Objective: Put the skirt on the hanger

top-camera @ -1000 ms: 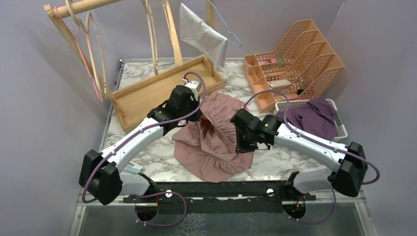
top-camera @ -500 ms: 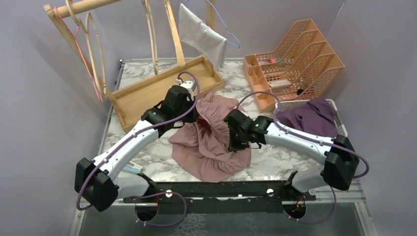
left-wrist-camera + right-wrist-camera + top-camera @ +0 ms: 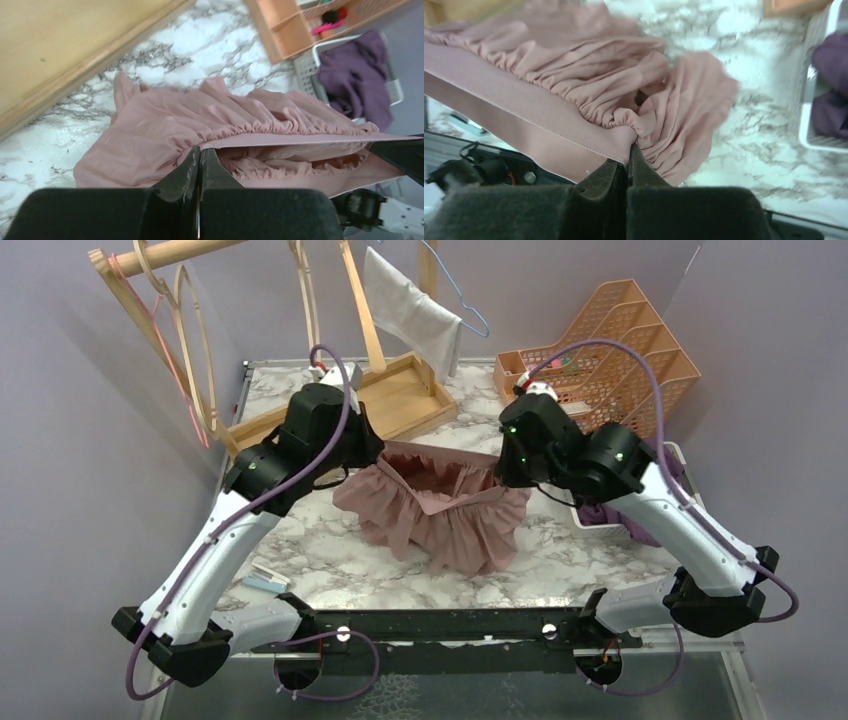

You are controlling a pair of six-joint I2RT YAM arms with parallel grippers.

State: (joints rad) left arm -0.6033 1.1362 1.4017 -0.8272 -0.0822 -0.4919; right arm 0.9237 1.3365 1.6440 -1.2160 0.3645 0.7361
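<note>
Two arms of mine reach out over the marble worktop [image 3: 320, 565] in the overhead view. The pink skirt [image 3: 440, 515] hangs between them, its waistband drawn into a nearly straight line from my left jaws to my right jaws, its ruffles drooping below. The blue wire hanger [image 3: 462, 302] hangs at the back, well apart from the skirt, with a white cloth [image 3: 410, 315] just beside it.

From my left wrist, my left jaws are pressed shut on one end of the waistband; the gathered fabric spreads away, with a wooden tray [image 3: 60, 45] beyond.

From my right wrist, my right jaws are pinched shut on the other end of the waistband, where the gathers bunch. A white basket [image 3: 805, 127] holding a purple garment [image 3: 830, 107] sits at the right edge.
</note>
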